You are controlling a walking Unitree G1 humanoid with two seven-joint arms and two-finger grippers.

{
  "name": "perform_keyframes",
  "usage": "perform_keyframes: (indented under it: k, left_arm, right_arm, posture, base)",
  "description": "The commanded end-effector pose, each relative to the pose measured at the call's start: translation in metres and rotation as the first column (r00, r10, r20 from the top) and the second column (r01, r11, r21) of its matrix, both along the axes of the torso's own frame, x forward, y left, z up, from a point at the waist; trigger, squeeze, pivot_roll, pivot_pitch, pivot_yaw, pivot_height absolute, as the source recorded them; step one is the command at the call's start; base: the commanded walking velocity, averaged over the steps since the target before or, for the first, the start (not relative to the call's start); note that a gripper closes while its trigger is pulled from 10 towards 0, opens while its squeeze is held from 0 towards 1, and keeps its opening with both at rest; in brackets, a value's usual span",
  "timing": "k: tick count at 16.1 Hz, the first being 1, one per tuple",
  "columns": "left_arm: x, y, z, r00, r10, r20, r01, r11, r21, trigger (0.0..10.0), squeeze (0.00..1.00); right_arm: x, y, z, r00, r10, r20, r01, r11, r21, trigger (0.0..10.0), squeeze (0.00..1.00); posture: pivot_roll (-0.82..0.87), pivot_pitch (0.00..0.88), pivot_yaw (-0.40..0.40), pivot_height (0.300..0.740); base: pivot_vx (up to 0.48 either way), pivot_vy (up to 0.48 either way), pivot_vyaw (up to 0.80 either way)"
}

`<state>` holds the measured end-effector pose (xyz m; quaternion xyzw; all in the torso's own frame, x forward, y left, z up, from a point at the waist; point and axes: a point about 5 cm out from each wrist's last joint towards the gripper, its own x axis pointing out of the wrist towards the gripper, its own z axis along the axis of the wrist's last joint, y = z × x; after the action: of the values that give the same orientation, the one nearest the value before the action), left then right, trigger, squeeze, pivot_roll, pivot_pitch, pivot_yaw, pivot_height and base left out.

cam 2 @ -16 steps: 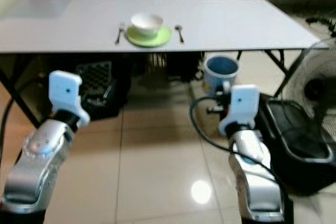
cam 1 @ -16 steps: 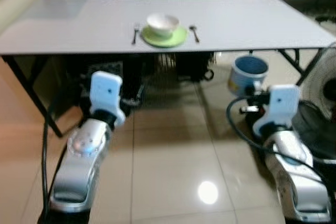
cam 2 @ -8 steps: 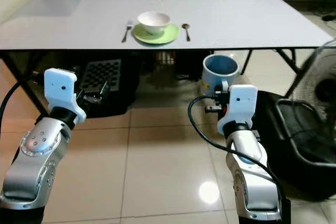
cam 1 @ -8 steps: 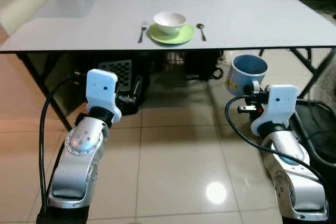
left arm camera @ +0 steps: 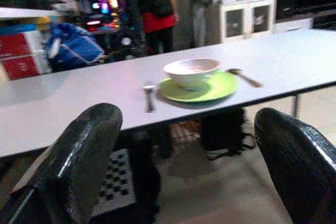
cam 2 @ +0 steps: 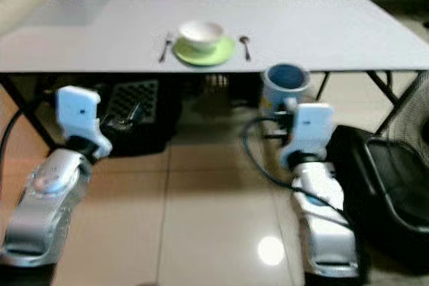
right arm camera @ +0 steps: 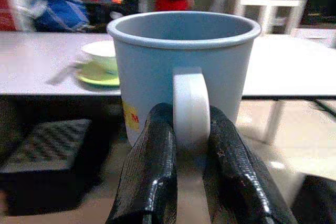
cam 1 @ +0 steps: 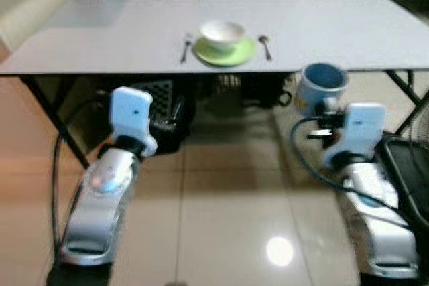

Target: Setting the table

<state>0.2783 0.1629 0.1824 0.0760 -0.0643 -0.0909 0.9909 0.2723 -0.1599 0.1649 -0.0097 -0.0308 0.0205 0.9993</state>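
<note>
— What is the right gripper [right arm camera: 184, 182] doing?

— Its two black fingers [right arm camera: 149, 177] are pinched onto the handle of a pale blue mug [right arm camera: 181, 72], one on each side. The mug stands upright in the air over the tiled floor [cam 1: 221, 219], short of the near edge of the long white table [cam 1: 100, 31], toward the table's right end.

— And the left gripper [left arm camera: 184, 150]?

— Spread wide, nothing between the fingers. It points at the table from in front of the near edge, on the left side.

— What's already laid on the table?

— A green plate [cam 1: 228, 52] close to the near edge, about midway along it, with a white bowl [cam 1: 222, 31] sitting on it. A fork [cam 1: 186, 48] lies just beside the plate on its left, a spoon [cam 1: 265, 45] just beside it on the right (both lie roughly square to the near edge).

— Anything under the table?

— A dark crate [cam 2: 134, 108] with a grid pattern sits on the floor beneath the left part.

— Anyone about?

— A person in a red top [left arm camera: 157, 9], blurred, beyond the far edge.
</note>
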Motion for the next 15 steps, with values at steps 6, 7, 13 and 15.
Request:
perform_keyframes:
  k: [6,7,13,15]
  left_arm:
    - [0.0010,-0.0064,0.0015,0.999,-0.036,0.003,0.036,0.999,-0.009,10.0,0.00]
    - [0.0011,-0.0065,0.0016,0.999,-0.037,0.003,0.037,0.999,-0.008,10.0,0.00]
    - [0.0028,-0.0036,0.0065,0.999,-0.032,0.019,0.032,0.999,0.000,10.0,0.00]
    - [0.0032,-0.0027,0.0071,0.999,-0.030,0.021,0.029,1.000,0.001,10.0,0.00]
  right_arm:
    - [-0.0001,-0.0110,0.0010,0.999,-0.044,0.001,0.044,0.999,0.022,10.0,0.00]
    - [0.0000,-0.0112,0.0011,0.999,-0.044,0.001,0.044,0.999,0.023,10.0,0.00]
    - [0.0019,-0.0088,0.0059,0.999,-0.024,0.028,0.024,1.000,0.016,10.0,0.00]
    - [0.0025,-0.0078,0.0061,1.000,-0.017,0.027,0.016,1.000,0.013,10.0,0.00]
  posture:
    - [0.08,0.000,-0.007,0.740]
    - [0.08,0.000,-0.006,0.740]
    - [0.08,0.000,-0.008,0.740]
    - [0.09,0.000,-0.010,0.740]
  base:
    - [0.379,0.000,0.00]
    - [0.386,0.000,0.00]
    - [0.382,0.000,-0.27]
    - [0.382,0.000,0.00]
